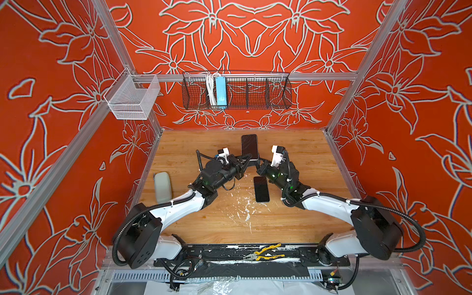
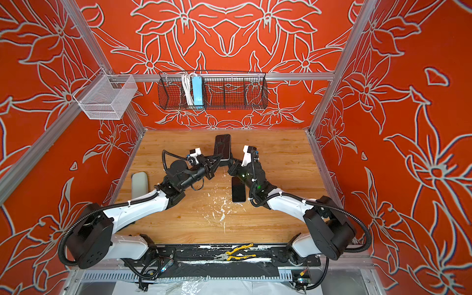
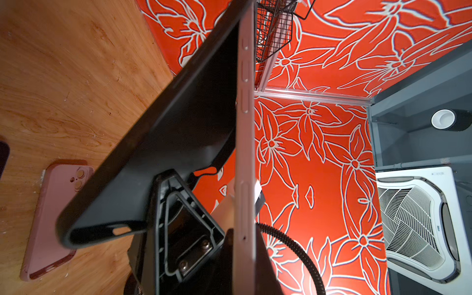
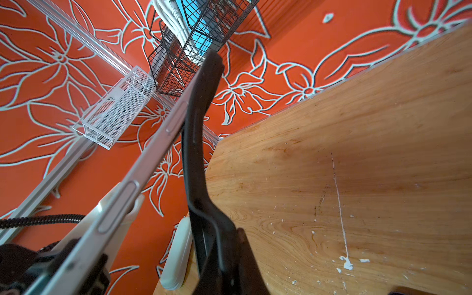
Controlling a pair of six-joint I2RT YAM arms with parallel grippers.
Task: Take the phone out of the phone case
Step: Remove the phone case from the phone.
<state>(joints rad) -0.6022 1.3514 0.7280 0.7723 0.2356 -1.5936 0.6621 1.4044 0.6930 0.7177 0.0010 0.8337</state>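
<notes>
Phone, silver-edged with a dark screen: held in the air above the desk, just beyond the spare phone, on that one's far side from the robot.

Left end effector: pressed together on the phone's near end.

Right end effector: pinching the near rim of the black phone case.

Condition: both wrist views show the black phone case splayed away from the phone at the near end. The two meet only at the far end, which looks seated in the shell.

Progress, by judgement: roughly half done. The near end is free. The far end has yet to be slid or peeled out, and the two pieces have yet to be parted.

Spare phone: lies flat on the desk, screen up, with no case visible.

Dusty-pink phone case: lies back-up on the desk and is untouched. It shows in the left wrist view only, so its place relative to the spare phone cannot be fixed. Whether it is empty cannot be told.

Grey slab: lies on the desk, well apart from the spare phone on the robot's left.
</notes>
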